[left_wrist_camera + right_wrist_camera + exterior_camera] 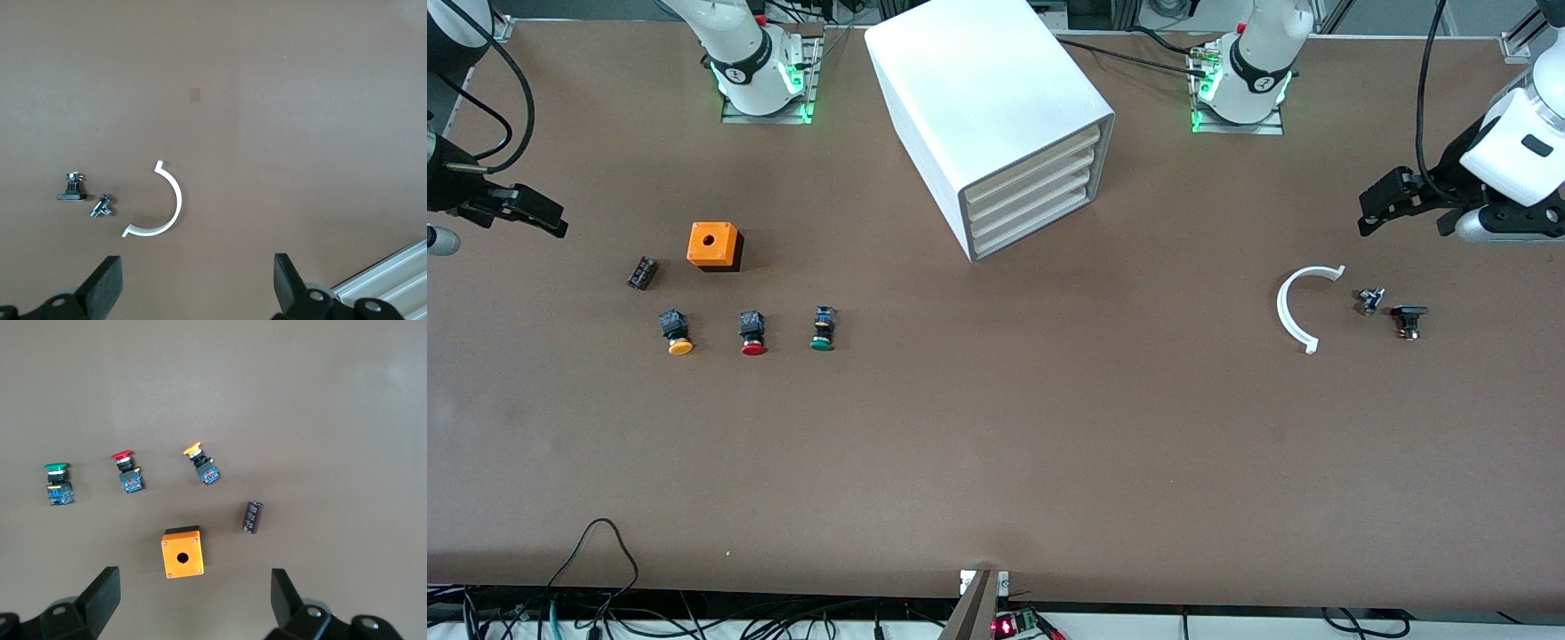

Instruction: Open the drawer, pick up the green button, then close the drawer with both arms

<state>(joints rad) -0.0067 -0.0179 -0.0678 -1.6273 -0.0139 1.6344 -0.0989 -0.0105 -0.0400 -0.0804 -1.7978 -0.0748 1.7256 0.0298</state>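
From my remote seat both grippers are spread wide and holding nothing: the left gripper (1383, 206) hangs over the table near the white curved clip (1300, 307) at the left arm's end, and the right gripper (534, 213) hangs over the right arm's end near the orange box (713, 245). The drawer (1040, 228), lowest of four in the white cabinet (987, 107), sits flush and shut. The green button (823, 329) lies out on the table beside the red button (752, 332) and the orange-capped button (677, 332), nearer the front camera than the orange box.
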